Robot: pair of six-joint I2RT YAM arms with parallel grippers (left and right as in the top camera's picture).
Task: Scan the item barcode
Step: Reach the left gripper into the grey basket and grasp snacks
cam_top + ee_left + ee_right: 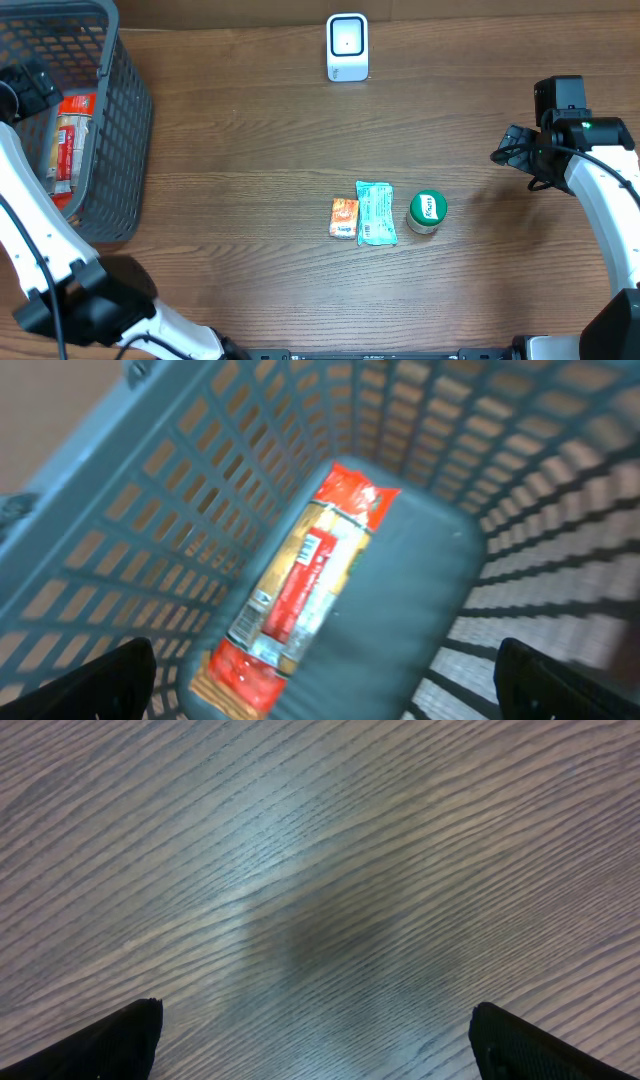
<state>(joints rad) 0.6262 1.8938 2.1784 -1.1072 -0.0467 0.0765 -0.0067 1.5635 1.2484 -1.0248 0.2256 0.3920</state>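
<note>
Both claws, left [320, 680] over the basket [120, 130] and right [315, 1040], gape empty, so I've scanned nothing at the scanner [347, 46].

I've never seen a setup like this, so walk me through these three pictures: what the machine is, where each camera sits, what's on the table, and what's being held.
Two robot arms work at a wooden table. The top picture looks down from above. The left gripper hangs open over a grey basket holding a red packet; its own camera shows that. The right gripper, also open, sees only bare wood. Mid-table lie an orange packet, a teal pouch and a green-lidded tub. A white scanner stands at the far edge. Nothing is held.
</note>
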